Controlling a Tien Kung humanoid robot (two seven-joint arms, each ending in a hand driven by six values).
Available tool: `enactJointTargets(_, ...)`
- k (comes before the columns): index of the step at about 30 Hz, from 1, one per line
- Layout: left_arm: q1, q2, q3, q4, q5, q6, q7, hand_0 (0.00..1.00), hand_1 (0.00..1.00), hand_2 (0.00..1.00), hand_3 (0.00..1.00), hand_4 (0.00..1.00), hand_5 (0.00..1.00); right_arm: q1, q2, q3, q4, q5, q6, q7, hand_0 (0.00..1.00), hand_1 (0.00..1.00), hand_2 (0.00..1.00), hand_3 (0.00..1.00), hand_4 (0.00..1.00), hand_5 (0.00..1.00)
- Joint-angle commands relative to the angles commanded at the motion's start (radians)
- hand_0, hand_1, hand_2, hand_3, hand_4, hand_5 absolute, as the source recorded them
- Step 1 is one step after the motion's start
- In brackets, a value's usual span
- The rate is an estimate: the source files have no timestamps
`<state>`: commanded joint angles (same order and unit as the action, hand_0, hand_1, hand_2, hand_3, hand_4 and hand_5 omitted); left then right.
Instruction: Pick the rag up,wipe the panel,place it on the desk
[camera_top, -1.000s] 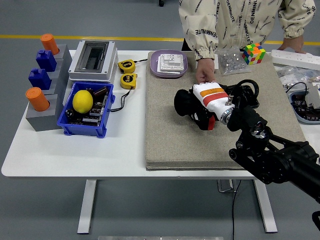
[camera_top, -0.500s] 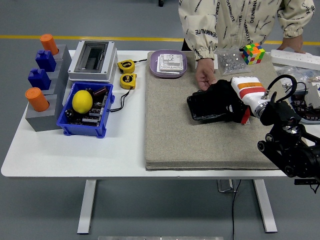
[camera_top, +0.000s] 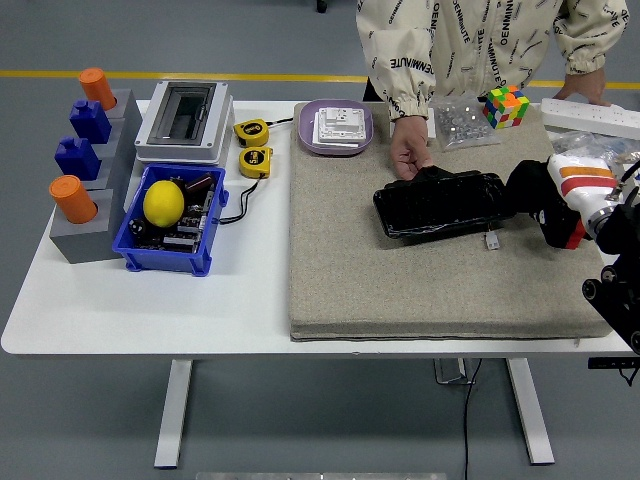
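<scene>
A glossy black panel (camera_top: 438, 204) lies on the beige mat (camera_top: 400, 290), right of its middle. My right hand (camera_top: 530, 192), with a white and orange back, is at the panel's right end. Its black fingers are curled on a dark bunched rag (camera_top: 522, 184) that touches the panel's edge. A person's hand (camera_top: 410, 150) rests on the panel's far left corner and holds it down. My left arm is out of view.
A purple plate (camera_top: 306, 135) with a white switch, a bag of screws (camera_top: 462, 120) and a colour cube (camera_top: 508, 106) stand at the mat's far edge. Yellow tape measures (camera_top: 256, 160), a blue bin (camera_top: 135, 250) with a lemon and a grey box (camera_top: 186, 120) are on the left. A power strip (camera_top: 590, 115) lies far right.
My right hand has swept with the rag from the panel's left end across it to its right end. The panel is now uncovered. The person's hand stayed at the panel's corner.
</scene>
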<state>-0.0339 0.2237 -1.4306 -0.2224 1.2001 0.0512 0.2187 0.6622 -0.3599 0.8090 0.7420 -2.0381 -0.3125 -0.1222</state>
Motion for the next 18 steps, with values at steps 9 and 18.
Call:
enactJointTargets(9, 0.002, 0.002, -0.006, -0.002, 0.006, 0.001, -0.001, 0.635, 0.658, 0.684, 0.573, 0.613, 0.507, -0.015, -0.025, 0.065, 0.000, -0.017, 0.006, -0.009, 0.256, 0.311, 0.363, 0.357, 0.938, 0.047)
enactJointTargets(18, 0.010, 0.009, -0.004, -0.002, 0.008, 0.001, 0.000, 0.635, 0.658, 0.683, 0.572, 0.612, 0.507, -0.027, -0.004, 0.130, 0.031, -0.050, 0.013, -0.074, 0.257, 0.310, 0.363, 0.357, 0.938, 0.047)
